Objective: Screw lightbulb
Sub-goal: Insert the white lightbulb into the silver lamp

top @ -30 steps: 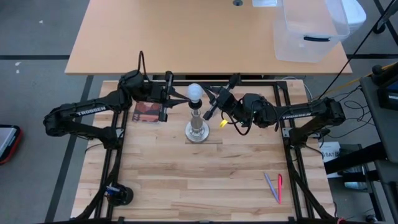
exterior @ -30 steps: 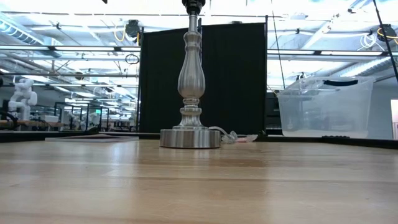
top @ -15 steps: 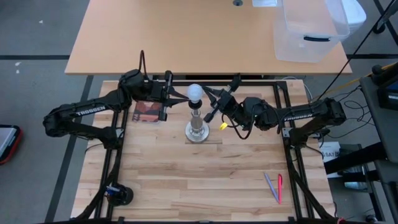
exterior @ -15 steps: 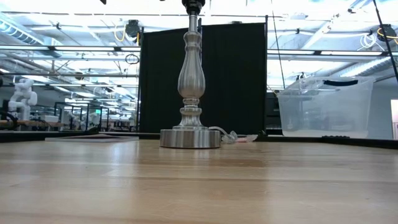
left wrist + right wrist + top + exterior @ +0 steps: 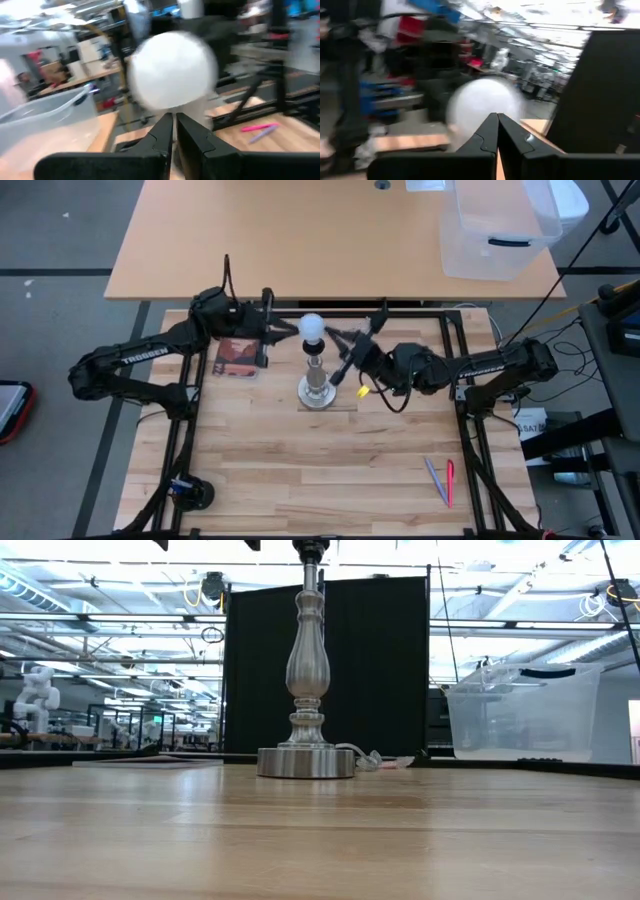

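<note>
The white round lightbulb (image 5: 313,327) sits on top of the silver lamp stand (image 5: 317,388), which stands on its round base (image 5: 305,762) in the middle of the table. In the low view the bulb is above the picture's edge. My left gripper (image 5: 294,331) is shut, with its tips at the bulb's left side; the bulb shows large in the left wrist view (image 5: 172,70). My right gripper (image 5: 331,334) is shut, with its tips at the bulb's right side; the bulb shows blurred in the right wrist view (image 5: 482,110). My left gripper's shut fingertips (image 5: 167,125) point level from the table's left at the bulb's lower part; I cannot tell whether they touch it. My right gripper's shut fingertips (image 5: 492,125) point level from the table's right at the bulb; I cannot tell whether they touch it.
A brown packet (image 5: 238,357) lies under the left arm. Two pens (image 5: 440,480) lie near the front right. A dark round object (image 5: 190,492) sits at the front left. A clear plastic bin (image 5: 500,225) stands on the far table.
My left gripper has shifted a little toward the table's far edge beside the bulb. My right gripper's wrist has moved slightly toward the near edge, its tips staying by the bulb. The bulb and stand have kept their place.
</note>
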